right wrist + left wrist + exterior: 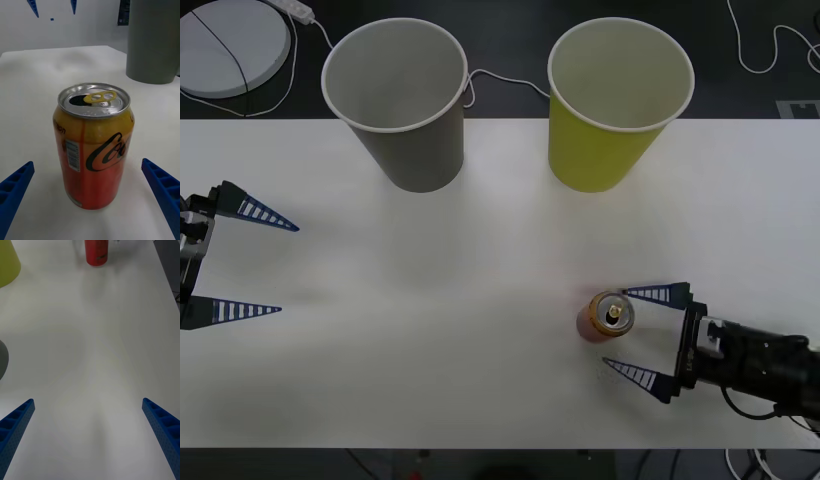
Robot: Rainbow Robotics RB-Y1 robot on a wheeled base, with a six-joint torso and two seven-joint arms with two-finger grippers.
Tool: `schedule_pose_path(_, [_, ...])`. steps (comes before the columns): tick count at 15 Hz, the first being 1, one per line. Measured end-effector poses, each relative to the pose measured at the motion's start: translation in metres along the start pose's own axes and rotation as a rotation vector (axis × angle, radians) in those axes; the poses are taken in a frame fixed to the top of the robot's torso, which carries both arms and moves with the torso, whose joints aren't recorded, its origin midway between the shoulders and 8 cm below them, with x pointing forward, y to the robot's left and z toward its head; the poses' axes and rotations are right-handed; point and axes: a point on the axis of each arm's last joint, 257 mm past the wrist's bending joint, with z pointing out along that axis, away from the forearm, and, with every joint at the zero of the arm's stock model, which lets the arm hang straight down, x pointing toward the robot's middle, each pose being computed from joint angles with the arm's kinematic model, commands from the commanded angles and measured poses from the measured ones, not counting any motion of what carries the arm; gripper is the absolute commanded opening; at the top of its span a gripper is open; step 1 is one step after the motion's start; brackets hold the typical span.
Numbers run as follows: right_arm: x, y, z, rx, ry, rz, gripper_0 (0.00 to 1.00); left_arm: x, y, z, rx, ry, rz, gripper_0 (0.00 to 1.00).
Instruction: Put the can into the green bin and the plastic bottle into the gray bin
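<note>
Orange-red can point(607, 317) stands upright on the white tabletop point(480, 330) at the lower right of the front view, between the spread blue fingers of the right claw point(630, 333), which flank it without touching. The right wrist view adds its opened gold-tabbed top, script lettering and barcode, with the gray bin point(154, 41) at upper right. From the front, gray bin and green bin point(615, 105) stand side by side along the tabletop's upper edge, while the left claw point(265, 268) waits, fingers apart, at the left edge.
</note>
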Motion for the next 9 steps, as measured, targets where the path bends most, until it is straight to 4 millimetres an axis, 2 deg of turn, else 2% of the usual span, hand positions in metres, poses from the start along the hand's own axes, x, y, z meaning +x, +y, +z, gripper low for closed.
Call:
schedule_pose_path(5, [-0.002, 0.007, 0.029, 0.009, -0.019, 0.014, 1.00, 0.000, 0.000, 0.000, 0.000, 0.000, 0.000, 1.00])
schedule_pose_path(9, [-0.006, 0.007, 0.043, 0.010, -0.032, 0.013, 1.00, 0.000, 0.000, 0.000, 0.000, 0.000, 0.000, 1.00])
